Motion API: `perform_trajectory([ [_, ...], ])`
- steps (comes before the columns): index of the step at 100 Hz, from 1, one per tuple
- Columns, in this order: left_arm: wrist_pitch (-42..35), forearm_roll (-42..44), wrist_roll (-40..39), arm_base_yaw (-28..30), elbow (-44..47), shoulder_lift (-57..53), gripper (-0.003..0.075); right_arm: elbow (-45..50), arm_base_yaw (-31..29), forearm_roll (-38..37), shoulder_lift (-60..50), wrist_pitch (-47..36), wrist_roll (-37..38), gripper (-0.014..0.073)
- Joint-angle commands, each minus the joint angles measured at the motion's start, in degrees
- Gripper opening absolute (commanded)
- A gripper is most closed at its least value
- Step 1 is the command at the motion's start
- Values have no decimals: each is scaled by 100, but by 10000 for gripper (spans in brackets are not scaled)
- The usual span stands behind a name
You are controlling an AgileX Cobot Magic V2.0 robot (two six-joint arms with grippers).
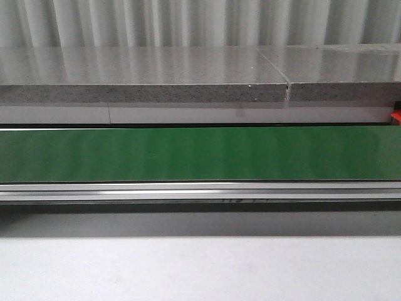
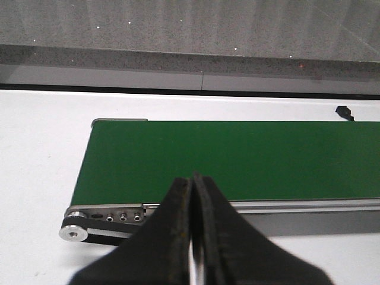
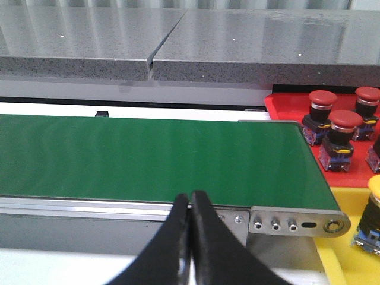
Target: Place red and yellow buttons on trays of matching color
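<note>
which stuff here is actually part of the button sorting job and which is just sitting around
Part of the job:
- red buttons
- red tray
- yellow button
- yellow tray
- green conveyor belt
- left gripper and right gripper, both shut and empty

Just there:
- grey stone ledge
- white table

An industrial test bench: a green conveyor belt beneath a granite slab.
</note>
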Motion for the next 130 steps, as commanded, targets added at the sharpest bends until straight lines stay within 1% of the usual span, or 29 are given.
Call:
perform_trajectory([
  [1, -417, -33, -50, -38, -151, 68, -21, -87, 3, -69, -65, -491, 0, -92],
  [78, -460, -23, -50, -38, -137, 68, -21, -87, 3, -69, -65, -491, 0, -92],
  [85, -960, 167, -50, -38, -26, 68, -21, -87, 3, -69, -65, -491, 0, -92],
  [90, -1497, 227, -50, -28, 118, 68, -21, -87, 3, -69, -65, -491, 0, -92],
  [95, -2190, 243, -50, -28, 328, 68, -21, -87, 3, -69, -65, -491, 0, -92],
  [105, -3208, 263, -50, -28, 846, 49, -21, -87, 3, -69, -65, -491, 0, -92],
  [130, -4721, 263, -50, 62, 2291, 49, -21, -87, 3, -69, -65, -491, 0, -92],
])
